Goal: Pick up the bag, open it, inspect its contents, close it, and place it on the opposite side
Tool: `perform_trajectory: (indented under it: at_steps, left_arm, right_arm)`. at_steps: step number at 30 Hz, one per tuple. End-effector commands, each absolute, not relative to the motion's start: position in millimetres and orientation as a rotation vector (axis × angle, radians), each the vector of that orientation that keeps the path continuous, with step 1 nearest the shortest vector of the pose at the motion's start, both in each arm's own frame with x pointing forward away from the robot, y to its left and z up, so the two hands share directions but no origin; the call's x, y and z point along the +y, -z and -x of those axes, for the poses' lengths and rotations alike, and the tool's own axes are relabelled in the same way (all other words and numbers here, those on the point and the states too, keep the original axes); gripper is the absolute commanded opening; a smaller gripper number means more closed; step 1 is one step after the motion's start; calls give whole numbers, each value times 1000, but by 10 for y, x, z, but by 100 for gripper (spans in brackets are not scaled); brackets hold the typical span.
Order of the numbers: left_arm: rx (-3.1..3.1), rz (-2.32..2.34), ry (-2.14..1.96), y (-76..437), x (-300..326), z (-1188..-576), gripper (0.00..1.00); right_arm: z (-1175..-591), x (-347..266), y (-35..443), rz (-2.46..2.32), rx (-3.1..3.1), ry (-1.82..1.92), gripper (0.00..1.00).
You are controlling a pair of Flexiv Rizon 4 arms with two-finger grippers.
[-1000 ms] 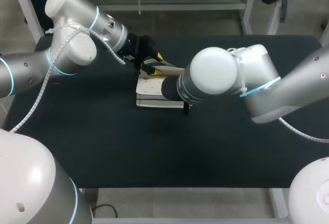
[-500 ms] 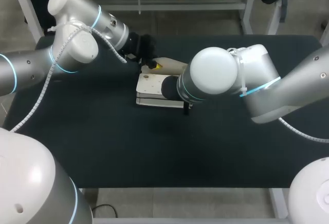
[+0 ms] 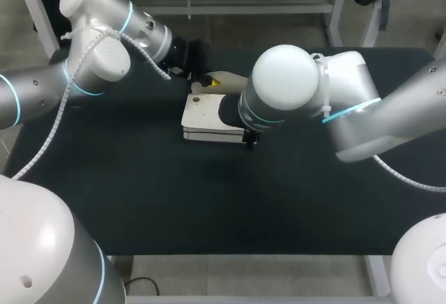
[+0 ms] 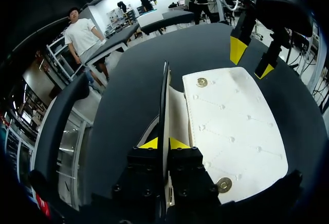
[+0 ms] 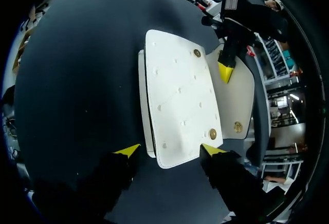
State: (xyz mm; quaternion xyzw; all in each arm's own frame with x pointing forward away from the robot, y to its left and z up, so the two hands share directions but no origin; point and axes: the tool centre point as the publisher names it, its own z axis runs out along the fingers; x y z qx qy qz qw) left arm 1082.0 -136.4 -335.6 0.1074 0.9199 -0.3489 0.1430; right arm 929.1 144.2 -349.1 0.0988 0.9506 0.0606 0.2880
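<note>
I am watching the white quilted bag (image 3: 205, 112) lying flat on the black table (image 3: 139, 192), a little left of the middle and toward the far side. My left gripper (image 4: 164, 143), coming in from the far left, is clenching the bag's flap (image 5: 239, 95) by its edge, so the flap is standing up off the body and is showing edge-on between the two yellow tips in the left wrist view. From the right wrist view the flap is folding back away from the body, with one brass stud on its inner face. Two more brass snap studs (image 4: 202, 82) are sitting along the body's top panel, one toward each end. My right gripper (image 5: 169, 150) is hanging over the bag's right end with its fingers spread wide; one tip is lying just beside the bag's edge and the other over its corner near a stud, and I cannot tell whether either is touching. In the head view my right arm's wrist is covering that end of the bag. A small white label (image 5: 232, 3) on the left gripper's housing is carrying print too small for me to read
</note>
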Motion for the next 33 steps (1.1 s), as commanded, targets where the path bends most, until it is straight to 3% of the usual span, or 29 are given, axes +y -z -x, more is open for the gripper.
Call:
perform_trajectory:
  at_steps: [1,6,8,9,11,12,19,33]
  left_arm:
    - [2654,-289,1011,3198,-1325,-10793,0]
    - [2666,-290,1020,3048,-1307,-10770,0]
    - [2665,-293,1015,2997,-1305,-10754,0]
    - [2655,-294,1005,2948,-1304,-10740,0]
    - [2654,-297,1003,2890,-1305,-10715,0]
    - [2649,-298,1005,2855,-1303,-10697,0]
    - [2618,-349,886,2617,-1239,-10532,0]
    - [2618,-349,886,2617,-1239,-10532,0]
  right_arm:
    - [-9133,1360,3217,-272,2535,-169,100]
    - [-9092,1346,3065,-291,2512,-166,100]
    - [-9093,1346,3024,-300,2502,-161,73]
    - [-9094,1346,3000,-303,2499,-161,48]
    - [-9100,1349,2970,-308,2494,-158,24]
    - [-9105,1351,2954,-312,2493,-157,0]
    - [-9219,1365,2823,-387,2535,-151,0]
    - [-9264,1362,2816,-394,2553,-130,0]
